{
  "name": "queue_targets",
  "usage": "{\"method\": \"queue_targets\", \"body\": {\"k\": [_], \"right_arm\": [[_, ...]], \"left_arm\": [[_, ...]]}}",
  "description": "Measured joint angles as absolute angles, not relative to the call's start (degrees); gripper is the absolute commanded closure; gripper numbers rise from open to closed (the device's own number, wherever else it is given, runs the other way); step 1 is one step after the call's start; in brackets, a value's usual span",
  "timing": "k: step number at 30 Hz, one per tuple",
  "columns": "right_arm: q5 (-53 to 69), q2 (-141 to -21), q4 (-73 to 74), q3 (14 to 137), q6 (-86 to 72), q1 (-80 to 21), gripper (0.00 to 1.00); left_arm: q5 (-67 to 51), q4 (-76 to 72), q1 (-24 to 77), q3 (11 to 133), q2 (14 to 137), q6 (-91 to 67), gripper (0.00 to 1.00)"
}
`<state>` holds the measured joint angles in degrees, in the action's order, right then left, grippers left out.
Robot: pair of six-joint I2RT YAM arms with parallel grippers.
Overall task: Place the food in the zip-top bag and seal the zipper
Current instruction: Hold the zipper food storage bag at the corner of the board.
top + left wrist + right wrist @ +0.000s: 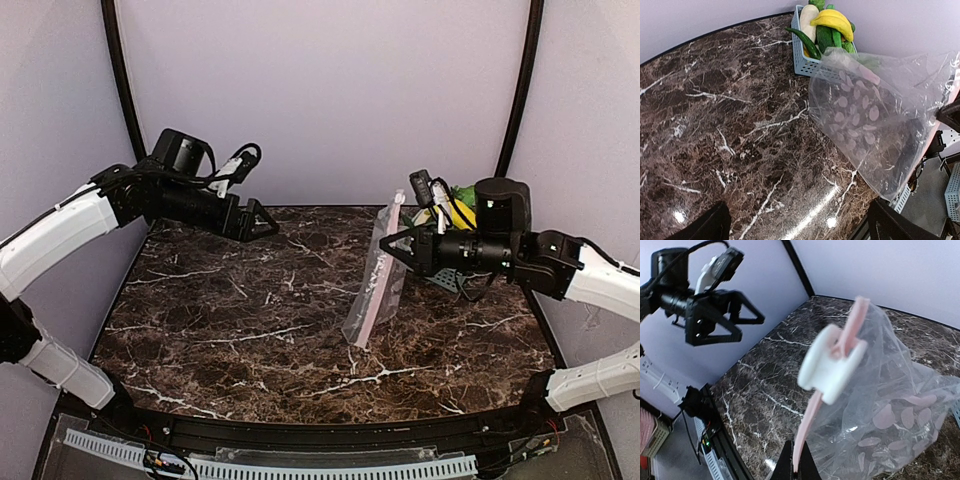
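Observation:
The clear zip-top bag (378,280) with pale oval spots hangs upright over the table's right half, its lower corner clear of the marble. My right gripper (392,243) is shut on its pink zipper strip (812,415), just below a white slider (832,362); the bag (890,405) looks empty. The food lies in a blue-grey basket (805,57): a yellow banana (832,19), green cucumbers (824,37) and a white vegetable (807,17). No red fruits show. My left gripper (268,226) is open and empty, held above the back left of the table, facing the bag (875,115).
The basket (450,275) stands at the table's back right, behind my right arm, with the banana (458,212) showing above it. The dark marble table (250,320) lies inside a pale enclosure with black corner poles. A black rail runs along the near edge.

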<state>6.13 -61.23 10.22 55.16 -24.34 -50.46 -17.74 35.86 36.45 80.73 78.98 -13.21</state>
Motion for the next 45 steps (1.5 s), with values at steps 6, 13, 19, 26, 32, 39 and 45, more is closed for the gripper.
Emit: {"method": "queue_targets", "body": {"k": [6,13,19,26,32,39,45], "right_arm": [[19.0,-62.5,15.5,61.4,-19.4,-51.2,1.0],[34.3,-69.1,18.6,69.0,-16.4,-55.2,1.0],[44.7,-73.2,19.0,70.1,-16.1,-56.1,1.0],[52.0,-76.3,18.3,70.5,-16.1,-56.2,1.0],[54.7,-79.9,17.3,70.5,-16.6,-56.3,1.0],[55.5,-81.3,16.6,70.5,-16.9,-56.3,1.0],[55.5,-81.5,16.3,70.0,-17.1,-56.3,1.0]], "left_arm": [[-26.2,29.3,36.2,82.2,80.0,-7.9,0.03],[-46.9,11.8,36.2,70.8,76.6,-5.1,0.01],[-57.1,2.2,36.2,64.3,75.9,-7.4,0.01],[-61.7,-7.5,36.9,61.4,73.8,-11.9,0.01],[-63.9,-13.0,39.9,60.7,74.5,-16.7,0.26],[-66.4,-18.1,42.5,60.5,77.5,-21.8,0.53],[-67.1,-18.8,42.6,60.5,77.7,-23.3,0.73]]}}
